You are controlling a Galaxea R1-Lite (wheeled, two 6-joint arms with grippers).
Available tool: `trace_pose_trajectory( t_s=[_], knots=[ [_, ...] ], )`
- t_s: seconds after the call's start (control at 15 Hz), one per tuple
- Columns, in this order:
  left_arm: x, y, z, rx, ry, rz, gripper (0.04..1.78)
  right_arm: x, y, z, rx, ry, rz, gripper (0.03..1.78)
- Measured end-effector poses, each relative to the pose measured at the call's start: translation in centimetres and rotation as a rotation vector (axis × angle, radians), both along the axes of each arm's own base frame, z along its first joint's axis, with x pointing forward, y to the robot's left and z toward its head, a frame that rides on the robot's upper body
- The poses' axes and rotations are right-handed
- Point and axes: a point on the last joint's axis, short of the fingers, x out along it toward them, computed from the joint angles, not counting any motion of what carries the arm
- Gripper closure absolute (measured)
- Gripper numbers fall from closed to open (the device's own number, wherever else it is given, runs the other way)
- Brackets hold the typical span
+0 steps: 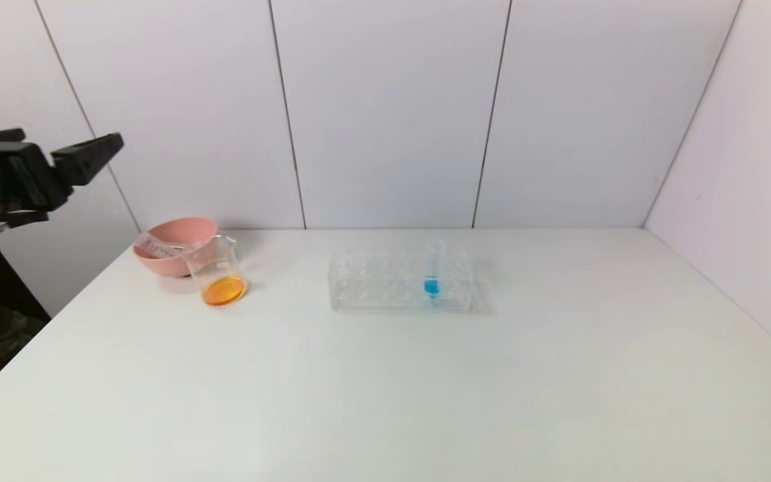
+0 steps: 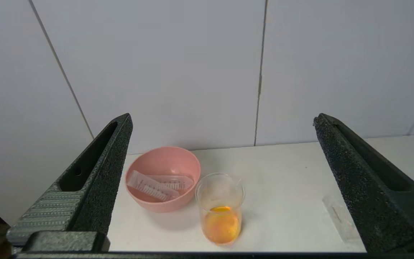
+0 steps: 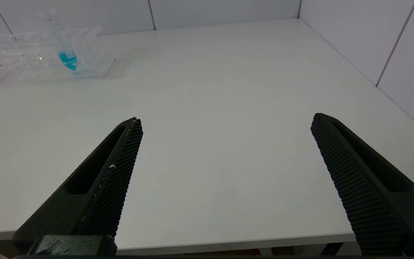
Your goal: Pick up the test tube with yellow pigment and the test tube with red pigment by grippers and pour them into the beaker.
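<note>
Hanging spread beyond the table's left edge, left claw (image 1: 84, 157) partly cropped.

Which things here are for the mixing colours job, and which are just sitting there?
For the job:
- beaker, now with orange liquid in it
- two emptied tubes lying in the pink bowl
- left gripper, open, off the table's left edge
- right gripper, open, above the table's near edge

Just sitting there:
- clear rack
- blue tube standing in it
</note>
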Motion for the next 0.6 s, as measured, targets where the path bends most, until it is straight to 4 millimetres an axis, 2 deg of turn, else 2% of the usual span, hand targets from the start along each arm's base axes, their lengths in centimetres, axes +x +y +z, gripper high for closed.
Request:
trace_pose_trajectory(
  t_s=[0.27,0.4,0.6],
  knots=[
    [-9.3,-0.4,1.3,0.021,-0.047,-0.026,0.06,0.0,0.0,0.0,0.001,0.0,0.0,0.1],
    [-13.8,-0.6,0.9,0.03,-0.07,-0.053,0.06,0.0,0.0,0.0,0.0,0.0,0.0,0.1],
    [-20.1,-0.9,-0.9,0.041,-0.109,-0.086,0.06,0.0,0.0,0.0,0.0,0.0,0.0,0.1]
  ],
)
